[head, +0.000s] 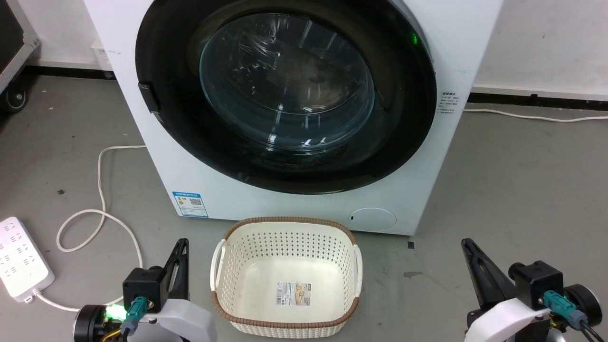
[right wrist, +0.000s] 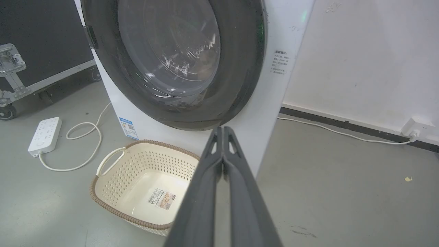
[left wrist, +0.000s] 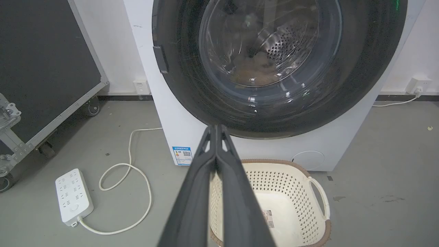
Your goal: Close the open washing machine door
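The washing machine point(head: 266, 199) is a big white box straight ahead. Its round door point(head: 285, 85) with the glossy black rim and clear glass bowl lies flat against the machine's front, with no gap showing at its edge. A small black handle point(head: 148, 97) sits on the rim's left side. Through the glass of the door point(left wrist: 274, 51) I make out the steel drum. My left gripper point(head: 182, 247) point(left wrist: 216, 127) is shut and empty, low at the left, well short of the machine. My right gripper point(head: 468, 247) point(right wrist: 223, 128) is shut and empty at the lower right.
A cream perforated basket point(head: 285, 275) stands on the floor right before the machine, between my arms. A white power strip point(head: 21, 259) and its looped cable point(head: 102, 209) lie at the left. A black wheeled case point(left wrist: 41, 68) stands further left. A wall socket point(right wrist: 415, 128) is at the right.
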You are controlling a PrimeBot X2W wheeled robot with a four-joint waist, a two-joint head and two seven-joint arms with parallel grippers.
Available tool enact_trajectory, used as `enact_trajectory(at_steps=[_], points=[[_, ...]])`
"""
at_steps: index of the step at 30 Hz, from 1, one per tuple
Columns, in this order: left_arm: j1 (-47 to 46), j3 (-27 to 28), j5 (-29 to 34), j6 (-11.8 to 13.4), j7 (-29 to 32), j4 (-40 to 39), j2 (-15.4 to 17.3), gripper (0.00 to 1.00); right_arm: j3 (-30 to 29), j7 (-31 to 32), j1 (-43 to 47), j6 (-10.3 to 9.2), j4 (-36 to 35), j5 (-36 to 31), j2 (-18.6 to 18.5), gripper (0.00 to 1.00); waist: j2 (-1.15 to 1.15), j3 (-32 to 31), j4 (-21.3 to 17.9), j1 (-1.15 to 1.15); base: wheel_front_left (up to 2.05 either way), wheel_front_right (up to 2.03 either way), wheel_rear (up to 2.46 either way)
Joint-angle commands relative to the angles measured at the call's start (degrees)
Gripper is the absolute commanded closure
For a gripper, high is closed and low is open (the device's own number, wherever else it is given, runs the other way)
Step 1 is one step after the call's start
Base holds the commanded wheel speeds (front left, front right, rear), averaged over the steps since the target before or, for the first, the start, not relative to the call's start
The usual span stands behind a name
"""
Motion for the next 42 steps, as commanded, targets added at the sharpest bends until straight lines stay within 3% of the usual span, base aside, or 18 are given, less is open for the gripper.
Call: enact_trajectory(at_steps=[1,42], points=[[-0.51,0.03,0.16,0.16,0.02,-0.27,0.00,1.00,-0.03,0.03,-0.78,-0.04,-0.30,-0.44,0.27,1.00,0.00,0.00,0.00,0.00,0.00,0.00,0.00],[-0.51,0.03,0.16,0.16,0.02,-0.27,0.00,1.00,-0.03,0.03,-0.78,-0.04,-0.30,-0.44,0.27,1.00,0.00,0.00,0.00,0.00,0.00,0.00,0.00]])
